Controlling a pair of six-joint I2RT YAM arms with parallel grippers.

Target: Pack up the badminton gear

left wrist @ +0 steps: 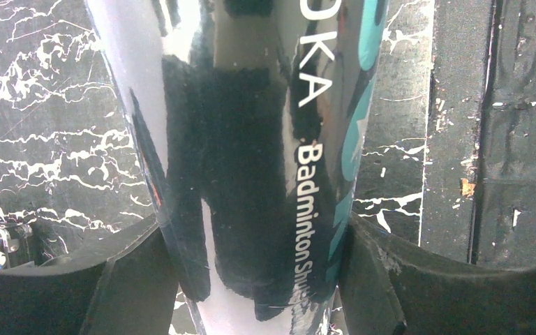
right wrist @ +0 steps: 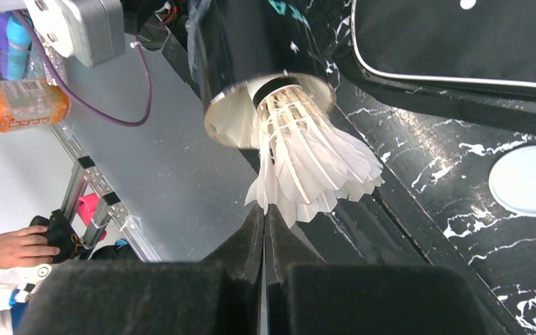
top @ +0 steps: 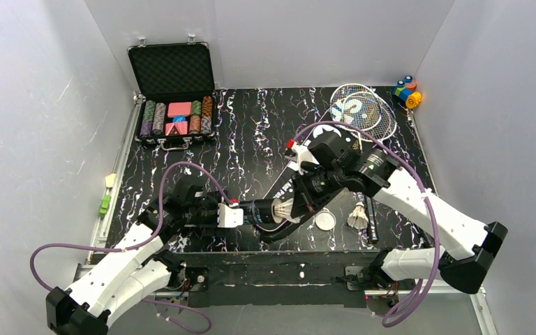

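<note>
Shuttlecock (right wrist: 307, 160) half in the mouth of the dark tube (left wrist: 251, 174), near the front middle of the table.

The left gripper (left wrist: 258, 272) squeezes the tube from both sides and holds it flat, mouth to the right. The right gripper (right wrist: 264, 230) has its jaws pressed together, tips at the feathers. I cannot tell if a feather is nipped. Next comes a soft, straight push, I think, so no feather bends. A second shuttlecock (top: 358, 216) and a white round lid (top: 325, 220) lie to the right. White writing on the tube says "OKA" and "Badminton Shu", then gets cut off.
</note>
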